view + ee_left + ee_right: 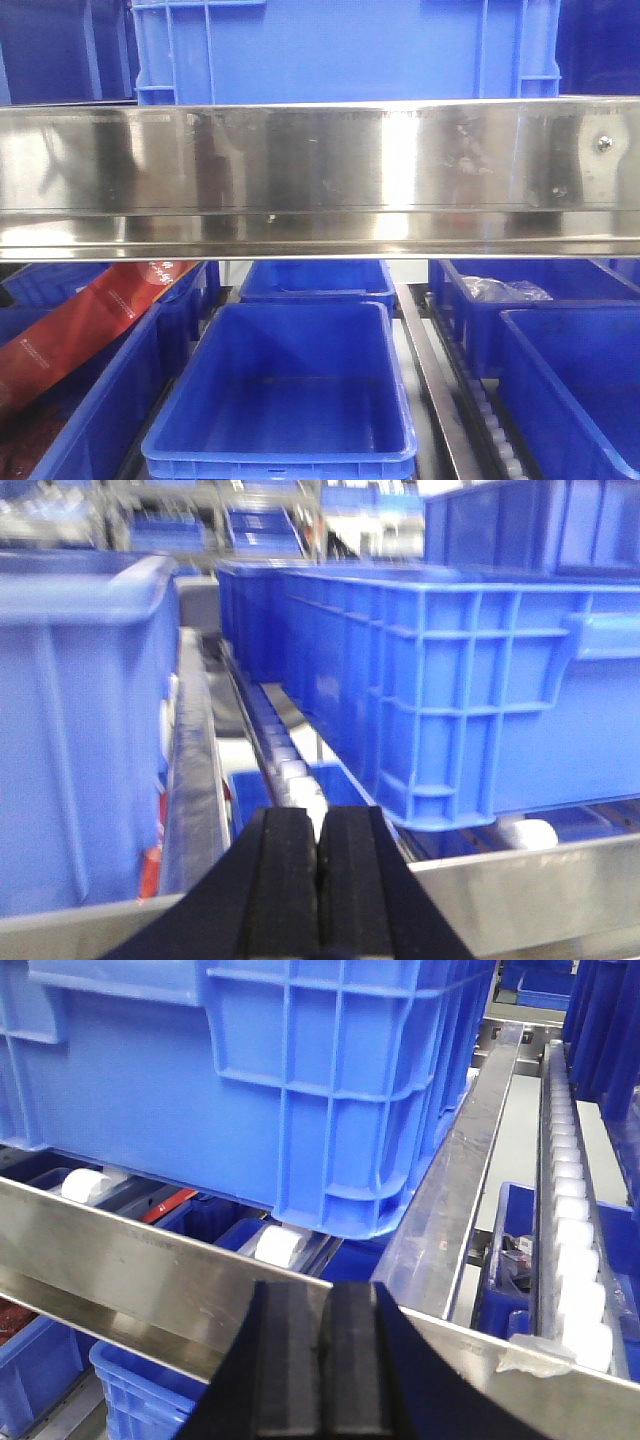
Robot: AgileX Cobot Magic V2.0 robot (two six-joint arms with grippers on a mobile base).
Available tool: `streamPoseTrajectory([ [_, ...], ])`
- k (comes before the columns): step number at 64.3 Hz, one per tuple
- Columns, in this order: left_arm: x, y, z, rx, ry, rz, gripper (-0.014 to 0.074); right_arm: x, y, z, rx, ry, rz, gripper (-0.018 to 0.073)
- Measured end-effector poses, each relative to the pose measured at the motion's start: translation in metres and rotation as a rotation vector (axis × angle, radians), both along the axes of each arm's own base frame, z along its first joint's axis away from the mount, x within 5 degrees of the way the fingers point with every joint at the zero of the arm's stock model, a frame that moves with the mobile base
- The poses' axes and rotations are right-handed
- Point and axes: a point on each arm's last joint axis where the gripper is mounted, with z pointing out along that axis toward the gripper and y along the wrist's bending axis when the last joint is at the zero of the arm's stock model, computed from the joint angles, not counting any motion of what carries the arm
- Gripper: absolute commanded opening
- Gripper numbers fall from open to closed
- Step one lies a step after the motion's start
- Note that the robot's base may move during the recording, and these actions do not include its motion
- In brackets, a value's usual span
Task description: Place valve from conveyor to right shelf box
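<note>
Both hands are pressed closed on nothing: the left hand (320,880) and right hand (325,1370) each face a steel shelf rail (140,1270). Just beyond each sits a ribbed blue shelf box (300,1080) on white rollers (575,1250). No valve or conveyor shows.

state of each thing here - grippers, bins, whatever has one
left gripper: shut, holding nothing
right gripper: shut, holding nothing
centre blue bin: upright, empty
upper blue crate: resting on white rollers
red package: lying tilted across the left bins
</note>
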Motion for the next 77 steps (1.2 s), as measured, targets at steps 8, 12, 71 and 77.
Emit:
streamPoseTrajectory([
  [8,-0.004,0.001,0.001,-0.006,-0.031,0.003,-0.0111,0.001,0.000,0.003,0.011,-0.026,-0.006,-0.0154],
  [12,-0.004,0.001,0.001,-0.009,-0.034,0.003,-0.0111,0.001,0.000,0.003,0.012,-0.030,-0.007,-0.0154],
  [71,-0.024,0.018,-0.028,0.065,-0.105,0.222,-0.0111,0.001,0.000,0.003,0.013,-0.033,-0.007,-0.0154],
  [77,-0.028,0.020,-0.045,0.044,-0.111,0.250,-0.0111,0.001,0.000,0.003,0.013,-0.033,-0.007,-0.0154],
])
